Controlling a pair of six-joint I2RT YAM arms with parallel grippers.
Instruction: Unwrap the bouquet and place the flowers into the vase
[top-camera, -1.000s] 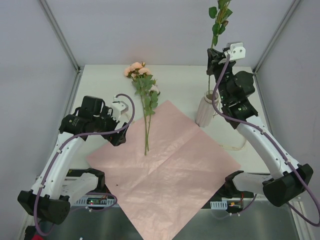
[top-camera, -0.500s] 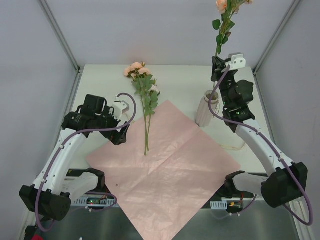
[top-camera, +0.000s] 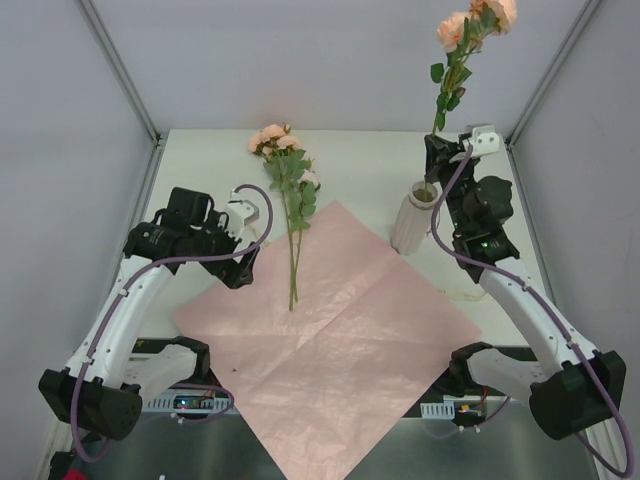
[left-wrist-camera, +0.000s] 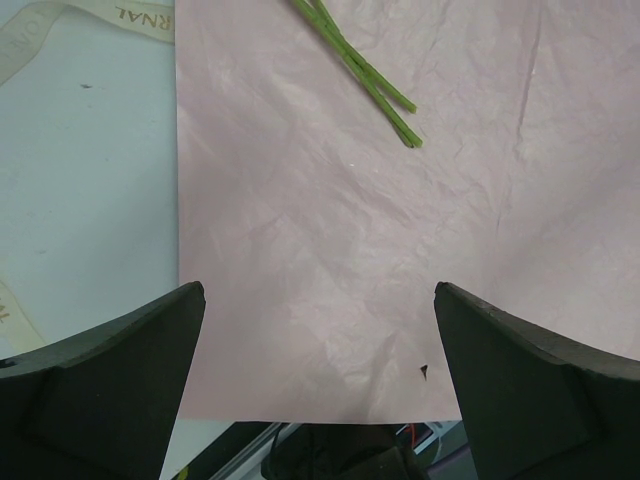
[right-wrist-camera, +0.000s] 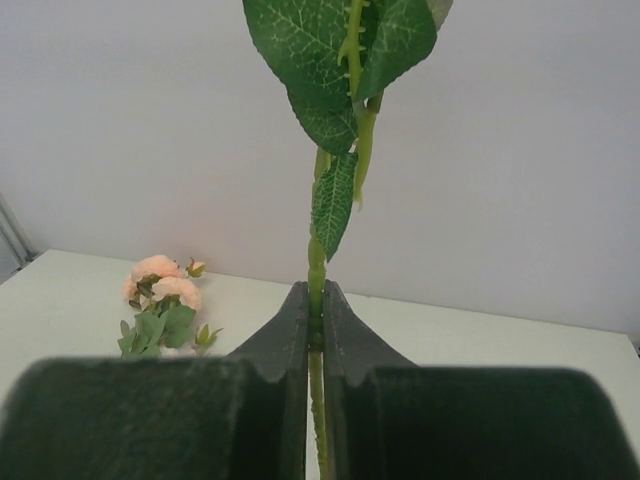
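Reaching high over the far right of the table (top-camera: 200, 160), the right arm stands almost straight up from its elbow. The right gripper (top-camera: 434, 152) is clamped tight on the thin green stem of one rose (top-camera: 447, 88). In the overhead view it sits just above the mouth of the vase (top-camera: 411, 222). The wrist camera shows the two fingers (right-wrist-camera: 296, 330) pressed flat against the stem (right-wrist-camera: 316, 255), which stands upright.

The left arm is folded low at the left edge of the pink paper (top-camera: 330, 330). Its left gripper (top-camera: 244, 266) is spread wide and holds nothing, pointing down at the creased sheet (left-wrist-camera: 330, 220).

Below the right gripper, the stem's lower end has entered the vase. The peach blooms touch the top edge of the overhead view and lie outside the wrist view, where only leaves show. A cream ribbon (left-wrist-camera: 90, 15) is cut off at the corner of the left wrist view.

The vase, off-white, slim and grooved, stands just off the paper's right corner. The other flowers (top-camera: 284, 165) lie flat on the table, with their peach-pink heads and green leaves towards the far side. Their cut ends (left-wrist-camera: 368, 78) rest on the paper.
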